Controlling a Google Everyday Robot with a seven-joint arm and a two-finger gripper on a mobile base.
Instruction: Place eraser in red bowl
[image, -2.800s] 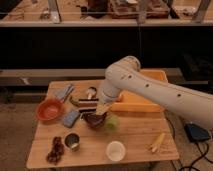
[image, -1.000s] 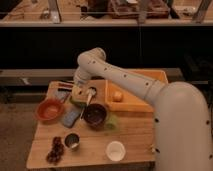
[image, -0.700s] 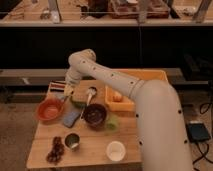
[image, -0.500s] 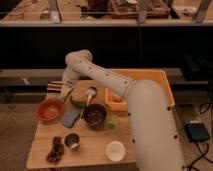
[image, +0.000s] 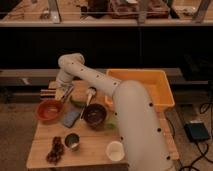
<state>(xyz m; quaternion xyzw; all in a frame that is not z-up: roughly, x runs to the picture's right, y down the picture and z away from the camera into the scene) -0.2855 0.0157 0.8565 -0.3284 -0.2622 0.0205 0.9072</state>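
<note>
My end effector (image: 63, 93) hangs at the back-left of the wooden slatted surface (image: 95, 147), just above and behind the round orange-red bowl (image: 49, 110) with its paler inside; whether it is spread or pressed together I cannot tell. The small striped eraser I cannot make out anywhere — it may be in my grip, hidden by my wrist, or too small to pick out; the bowl's inside looks bare. So I judge the placing not yet done: what is left is to come over the bowl and let the eraser go inside it. Beside the red bowl lie a blue-grey rectangular pad (image: 71, 118) and a dark brown bowl (image: 94, 115); a white cup (image: 115, 150) stands nearer the front edge.
</note>
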